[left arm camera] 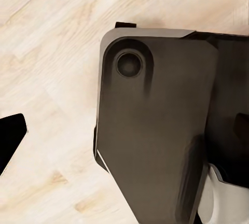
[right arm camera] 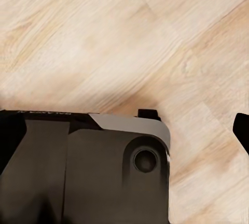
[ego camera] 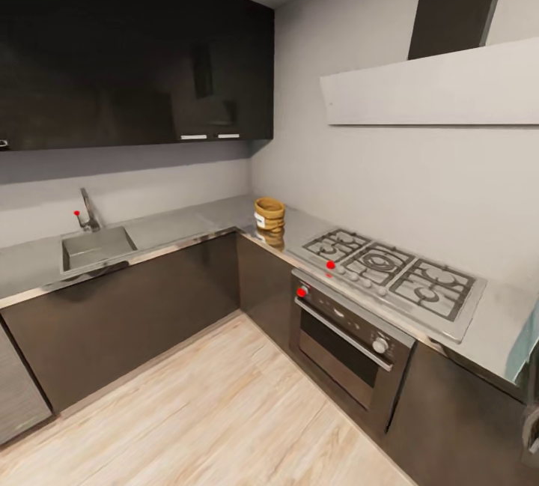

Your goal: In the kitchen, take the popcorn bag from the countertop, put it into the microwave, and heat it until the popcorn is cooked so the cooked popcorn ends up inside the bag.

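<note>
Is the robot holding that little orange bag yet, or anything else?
No, the popcorn bag stands untouched on the countertop. The grippers hold nothing else either.

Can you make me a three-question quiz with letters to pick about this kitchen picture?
1. Where does the popcorn bag stand?
A. on the countertop corner, between sink and gas hob
B. on the floor
C. in the sink

2. How many red dots show on the oven and hob front?
A. none
B. two
C. five

3. Is the oven door open?
A. wide open
B. shut
C. missing

Answers: 1 A, the bag sits at the corner; 2 B, one on each; 3 B, the door lies flush.
</note>
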